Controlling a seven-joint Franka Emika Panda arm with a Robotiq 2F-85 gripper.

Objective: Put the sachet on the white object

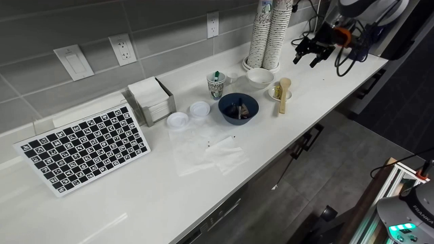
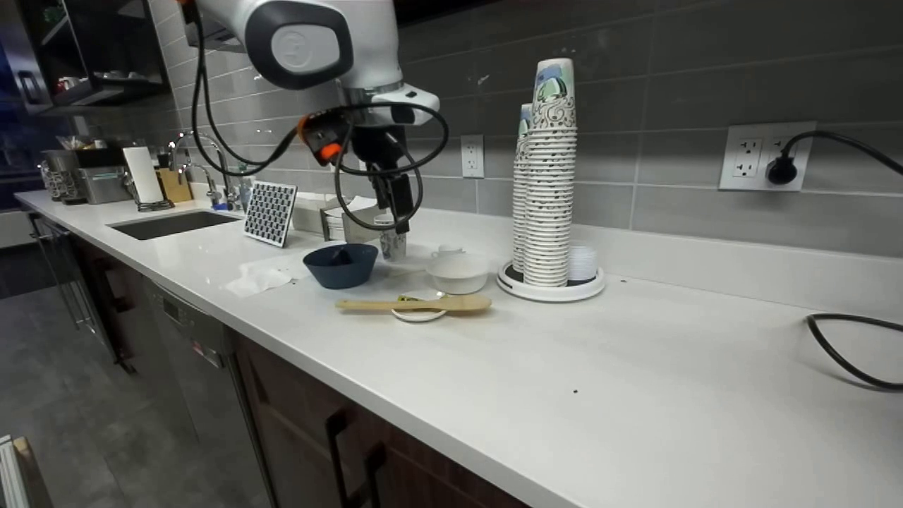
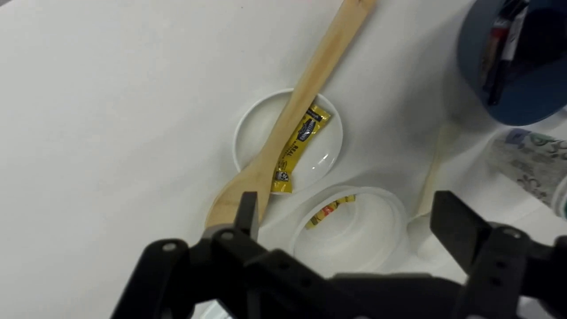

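Sachet, yellow, lies in small white dish on bench, wooden spoon across dish and partly over sachet. I make out REAL on label; longer word after it, and lettering on dark badge, blur. Second packet, yellow with red patch, sits in white bowl just beside dish, print too small to read. Tool hangs above bench, jaws wide apart, gripping nothing. FRANKA printed on grey robot housing, teal lights lit, well apart from bench.
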